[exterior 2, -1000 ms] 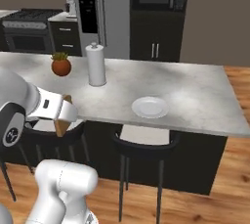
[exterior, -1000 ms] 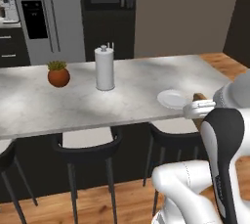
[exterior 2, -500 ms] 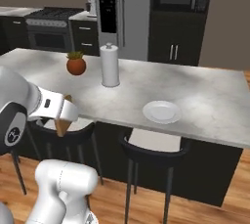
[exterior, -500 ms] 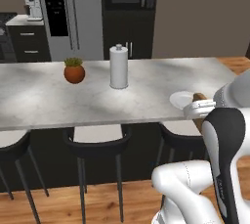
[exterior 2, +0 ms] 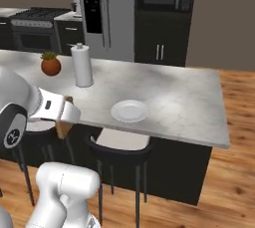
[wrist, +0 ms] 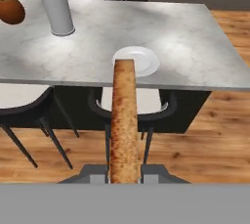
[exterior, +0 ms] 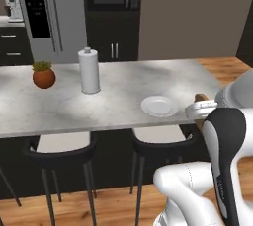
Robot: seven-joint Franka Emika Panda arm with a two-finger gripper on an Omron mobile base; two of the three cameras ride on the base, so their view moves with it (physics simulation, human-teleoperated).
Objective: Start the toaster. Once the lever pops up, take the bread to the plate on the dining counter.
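The long pale grey-veined marble table (exterior: pixel 118 96) spans the middle of the frame, with a white paper-towel roll (exterior: pixel 89 71) and a potted plant in a round terracotta pot (exterior: pixel 43 74) toward its left. The plain round white plate (wrist: pixel 137 59) lies near the table's front edge. My hand (wrist: pixel 124 171) is clamped on the tan-brown toast slice (wrist: pixel 123 120), held edge-on at lower centre, short of the table.

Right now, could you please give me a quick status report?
Gripper shut on tan-brown bread slice. Round white plate bare on marble dining counter, short of reach. Black stools below the plate.
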